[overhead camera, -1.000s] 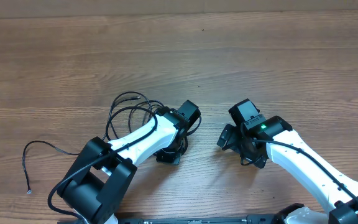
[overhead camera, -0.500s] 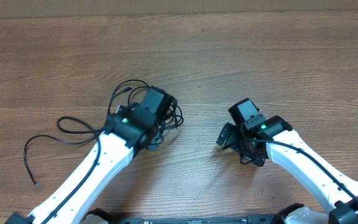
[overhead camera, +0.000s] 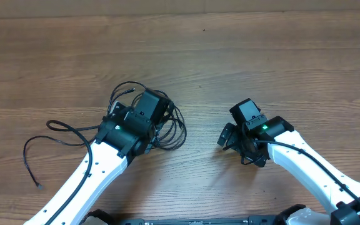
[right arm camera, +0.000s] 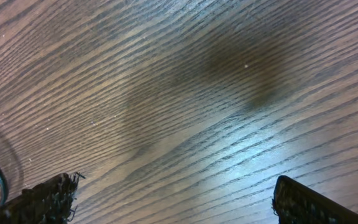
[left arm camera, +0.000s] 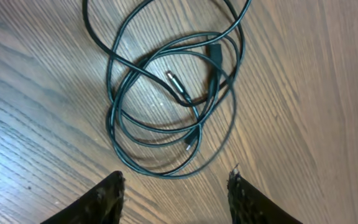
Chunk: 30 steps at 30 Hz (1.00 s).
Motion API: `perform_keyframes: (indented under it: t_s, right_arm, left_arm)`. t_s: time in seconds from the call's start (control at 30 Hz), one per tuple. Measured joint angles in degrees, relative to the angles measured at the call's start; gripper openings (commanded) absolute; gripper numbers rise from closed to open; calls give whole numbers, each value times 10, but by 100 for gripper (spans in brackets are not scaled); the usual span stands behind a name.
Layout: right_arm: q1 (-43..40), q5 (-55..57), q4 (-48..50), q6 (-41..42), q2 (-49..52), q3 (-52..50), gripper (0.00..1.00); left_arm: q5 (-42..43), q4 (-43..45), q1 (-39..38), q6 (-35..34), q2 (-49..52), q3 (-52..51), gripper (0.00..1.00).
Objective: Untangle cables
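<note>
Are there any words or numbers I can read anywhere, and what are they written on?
None: no words, numbers, brands or labels can be read on the tangled thin black cables, the brown wooden table, the white left robot arm or the white right robot arm.
The small green light on the right arm is only a glow, not a sign.

Overhead: fixed high above, facing down at a slant on the brown wood-grain desk (overhead camera: 261,50). Far enough off to take in both white robot arms (overhead camera: 99,169) entering from the bottom edge.

Left wrist: mounted behind the left hand (left arm camera: 174,190), looking down past its two black fingertips at the bottom of the frame. Fairly near the desk, framing the looped tangle of thin black cables (left arm camera: 166,106). Same tangle shared with overhead, partly covered there by the left arm.

Right wrist: behind the right hand (right arm camera: 176,199), very close to the desk, tilted across the wood grain. Shares only a thin dark curve at its left edge, seemingly cable.
</note>
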Motion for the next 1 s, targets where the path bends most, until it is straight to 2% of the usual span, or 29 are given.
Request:
perform_keyframes:
  t_s: [0.2,0.27,0.7,0.73,0.77,0.8,1.0]
  right_arm:
    - [0,-1,0,0,0,0,100]
    - [0,0,0,0,0,0,100]
    - [0,-1,0,0,0,0,100]
    - [0,-1,0,0,0,0,100]
    - [0,-1,0,0,0,0,100]
    - [0,-1,0,0,0,0,100]
    - [0,-1,0,0,0,0,100]
  left_arm:
    - [-12,-41,0,2,0,0,80]
    - [-16,-44,0,3,0,0,98]
    - [-25,-67,0,13,0,0,100]
    - [-27,-66,0,15,0,0,97]
    - [-29,-63,0,15,0,0,92]
    - [-33,-54,0,15,0,0,91]
    - [-43,22,0,14,21,0,94]
